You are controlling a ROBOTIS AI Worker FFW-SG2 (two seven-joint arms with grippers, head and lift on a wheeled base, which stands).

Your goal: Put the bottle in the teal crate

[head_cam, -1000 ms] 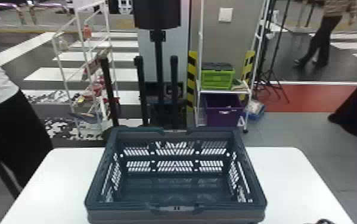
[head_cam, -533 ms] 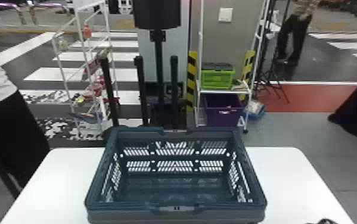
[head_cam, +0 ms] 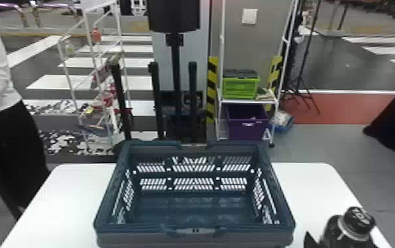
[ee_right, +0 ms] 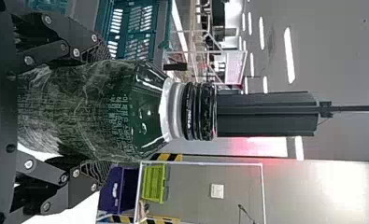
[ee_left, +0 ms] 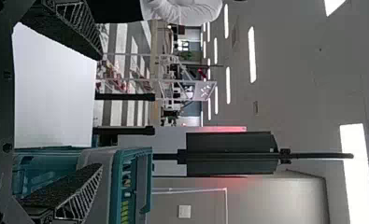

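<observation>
Head view has the bottle, black cap up, at the near right, outside the teal crate and to its right. The right gripper is clamped around the bottle, as the right wrist view shows. The crate sits midway across the white table. In the left wrist view, the left gripper's fingers stand wide apart. Beyond the table, a green box sits above a purple bin.

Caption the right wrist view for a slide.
The right tool gripping the capped bottle, with the teal crate beyond.
</observation>
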